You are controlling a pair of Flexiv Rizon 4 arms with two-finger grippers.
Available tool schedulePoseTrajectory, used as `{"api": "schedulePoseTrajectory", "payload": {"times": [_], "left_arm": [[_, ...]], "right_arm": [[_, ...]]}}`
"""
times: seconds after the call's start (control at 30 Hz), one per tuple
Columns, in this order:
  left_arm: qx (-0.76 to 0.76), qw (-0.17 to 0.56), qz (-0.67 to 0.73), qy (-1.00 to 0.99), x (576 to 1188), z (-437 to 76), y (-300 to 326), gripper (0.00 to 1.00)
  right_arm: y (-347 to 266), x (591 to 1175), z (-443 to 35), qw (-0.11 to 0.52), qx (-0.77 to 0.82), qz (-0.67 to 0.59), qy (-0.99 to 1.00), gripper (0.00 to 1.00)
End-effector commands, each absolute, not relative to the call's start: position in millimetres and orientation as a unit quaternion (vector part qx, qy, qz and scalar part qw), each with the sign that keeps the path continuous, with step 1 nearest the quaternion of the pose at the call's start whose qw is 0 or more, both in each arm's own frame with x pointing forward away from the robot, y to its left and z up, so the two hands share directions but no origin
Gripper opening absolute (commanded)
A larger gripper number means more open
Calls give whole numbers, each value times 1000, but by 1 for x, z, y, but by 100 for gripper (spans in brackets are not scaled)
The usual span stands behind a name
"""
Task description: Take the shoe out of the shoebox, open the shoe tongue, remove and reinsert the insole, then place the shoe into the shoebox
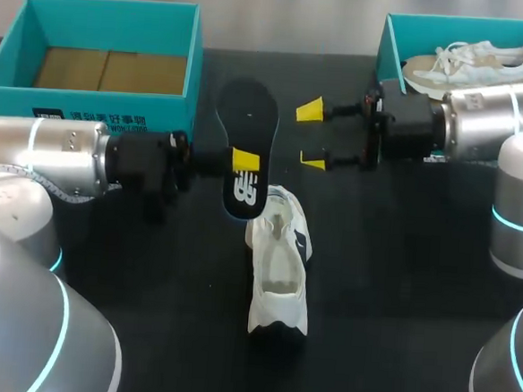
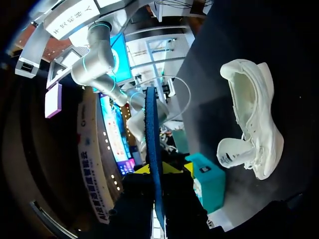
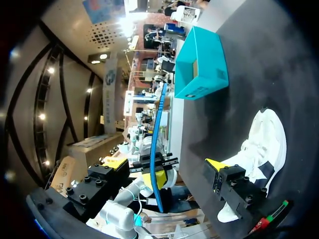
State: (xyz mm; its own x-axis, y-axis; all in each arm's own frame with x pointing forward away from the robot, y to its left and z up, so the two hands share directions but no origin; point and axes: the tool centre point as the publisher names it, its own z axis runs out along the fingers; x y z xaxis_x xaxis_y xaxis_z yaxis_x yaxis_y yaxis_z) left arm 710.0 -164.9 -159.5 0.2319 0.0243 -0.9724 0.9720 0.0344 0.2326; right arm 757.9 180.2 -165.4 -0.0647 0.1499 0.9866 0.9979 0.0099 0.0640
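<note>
The left gripper (image 1: 244,163) is clamped on the black insole (image 1: 246,114). Its yellow tips pinch the two faces near the middle, so the insole hangs clear of the table (image 1: 399,286). From the wrist cameras the insole shows edge-on, which suggests a firm grip. One end of it hangs over the far end of the white sneaker (image 1: 278,273), which sits out on the table with its tongue pulled back and its mouth gaping. That looks to me like a shoe made ready to take the insole back, so I'd judge the job about midway.

The right gripper (image 1: 312,135) waits just beside the insole, opposite the left one, with its jaws wide apart and nothing in them. It seems placed to steady the sneaker or the insole.

The empty teal shoebox (image 1: 113,4) stands behind the left arm. A second teal box (image 1: 389,43) behind the right arm holds another sneaker (image 1: 473,63).
</note>
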Motion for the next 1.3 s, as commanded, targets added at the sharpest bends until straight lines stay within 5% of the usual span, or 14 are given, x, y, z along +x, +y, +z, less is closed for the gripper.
{"api": "schedulePoseTrajectory", "payload": {"times": [0.03, 1.3], "left_arm": [[544, 562, -426, 455, 706, -162, -167, 0], [526, 596, -390, 465, 718, -182, -180, 0]], "right_arm": [[181, 758, -165, 445, -520, -474, -554, 100], [238, 763, -164, 458, -532, -471, -535, 96]]}}
